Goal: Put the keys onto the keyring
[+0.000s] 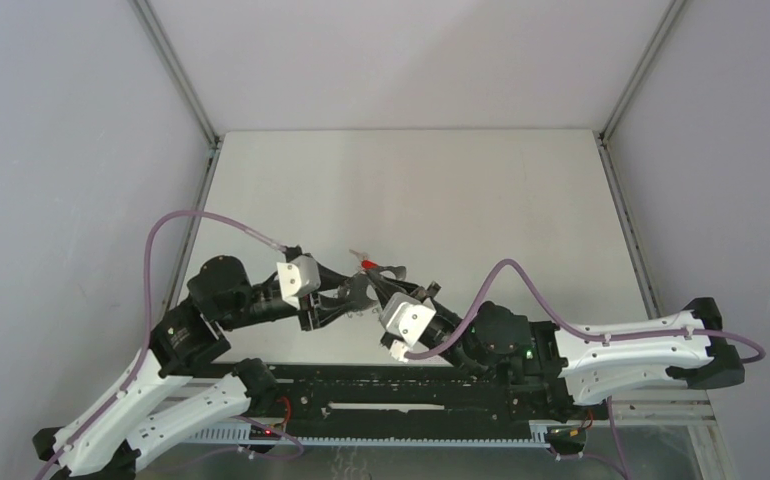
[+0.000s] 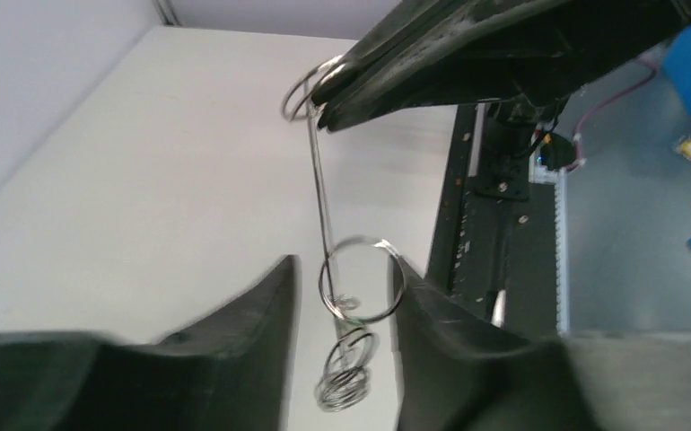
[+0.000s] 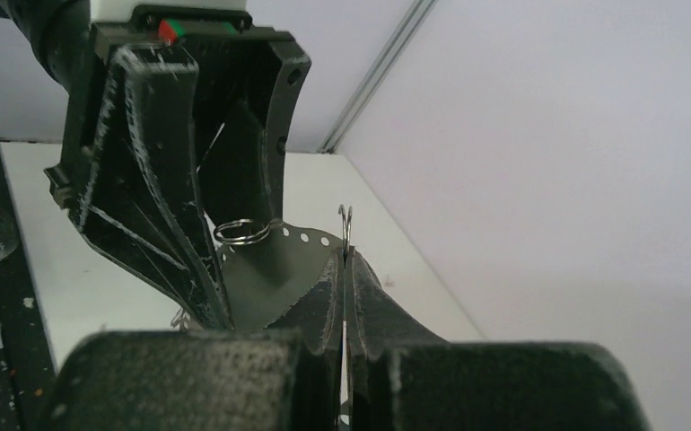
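Observation:
The keyring hangs in the air between my two grippers. In the left wrist view its large metal ring [image 2: 362, 278] sits between the parted fingers of my left gripper [image 2: 346, 269], against the right finger, with small coiled rings [image 2: 346, 373] dangling below it. A flat plate, seen edge-on, runs up to another ring [image 2: 299, 92], pinched by my right gripper's black fingers [image 2: 432, 63]. In the right wrist view my right gripper [image 3: 345, 256] is shut on that ring's edge [image 3: 345, 220]. A red-headed key [image 1: 366, 262] shows just beyond the grippers from above. No other key is visible.
The pale table [image 1: 411, 190] stretches behind the grippers, with walls and metal frame posts [image 1: 176, 75] around it. The black base rail [image 1: 411, 395] runs along the near edge. My left gripper [image 3: 171, 180] stands close in front of the right one.

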You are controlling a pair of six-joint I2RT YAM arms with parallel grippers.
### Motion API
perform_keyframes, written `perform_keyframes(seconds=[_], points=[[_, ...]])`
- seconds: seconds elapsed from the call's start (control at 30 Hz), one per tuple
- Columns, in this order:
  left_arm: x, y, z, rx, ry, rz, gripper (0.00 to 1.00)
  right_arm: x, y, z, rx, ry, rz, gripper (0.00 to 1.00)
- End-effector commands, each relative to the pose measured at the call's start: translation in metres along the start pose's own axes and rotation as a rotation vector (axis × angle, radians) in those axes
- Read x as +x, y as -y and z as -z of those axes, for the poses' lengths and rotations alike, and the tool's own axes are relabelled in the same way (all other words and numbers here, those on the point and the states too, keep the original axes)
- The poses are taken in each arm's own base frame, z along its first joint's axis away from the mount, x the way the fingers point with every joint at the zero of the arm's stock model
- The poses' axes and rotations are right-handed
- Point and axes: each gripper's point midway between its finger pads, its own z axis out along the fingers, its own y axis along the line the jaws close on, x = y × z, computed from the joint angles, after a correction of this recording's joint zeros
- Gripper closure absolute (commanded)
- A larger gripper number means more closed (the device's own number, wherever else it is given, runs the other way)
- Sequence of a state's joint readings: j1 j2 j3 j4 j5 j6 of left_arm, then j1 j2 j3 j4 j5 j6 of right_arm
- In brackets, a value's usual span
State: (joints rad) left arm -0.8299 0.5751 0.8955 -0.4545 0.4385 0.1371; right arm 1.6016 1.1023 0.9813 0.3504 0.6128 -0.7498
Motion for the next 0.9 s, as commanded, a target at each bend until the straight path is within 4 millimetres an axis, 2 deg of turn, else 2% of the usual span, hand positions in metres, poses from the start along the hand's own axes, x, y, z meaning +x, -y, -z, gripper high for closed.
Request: perform_keyframes(seconds=[0.0,0.03,0.07,0.17,0.33,0.47,0.53,0.6,0.77,0.87], points=[[-0.008,0.009,0.002,0.055,0.044,-0.051,0.41,-0.014,0.013,0.001,0.029,0.018,-0.166,1.00],[-0.010,0.011,0.003,0.065,0.047,-0.050,0.29,-0.013,0.011,0.000,0.024,0.014,-0.179,1.00],[-0.010,0.013,0.003,0.078,0.047,-0.052,0.22,-0.011,0.009,0.000,0.022,0.010,-0.191,1.00],[-0.013,0.019,0.008,0.102,0.045,-0.061,0.08,-0.006,0.005,0.000,0.025,0.011,-0.237,1.00],[-0.018,0.034,0.023,0.164,0.029,-0.082,0.06,-0.002,0.001,0.008,-0.031,0.045,-0.397,1.00],[-0.034,0.042,0.040,0.193,0.034,-0.133,0.05,-0.005,-0.002,0.017,-0.135,0.125,-0.542,1.00],[-0.041,0.045,0.045,0.204,0.033,-0.145,0.07,-0.006,-0.004,0.022,-0.186,0.156,-0.601,1.00],[-0.045,0.046,0.045,0.207,0.033,-0.138,0.15,-0.011,-0.007,0.025,-0.245,0.184,-0.645,1.00],[-0.053,0.036,0.033,0.160,0.086,-0.091,0.39,-0.019,-0.024,0.030,-0.398,0.224,-0.681,1.00],[-0.055,0.028,0.028,0.123,0.090,-0.033,0.45,-0.026,-0.033,0.036,-0.468,0.237,-0.705,1.00]])
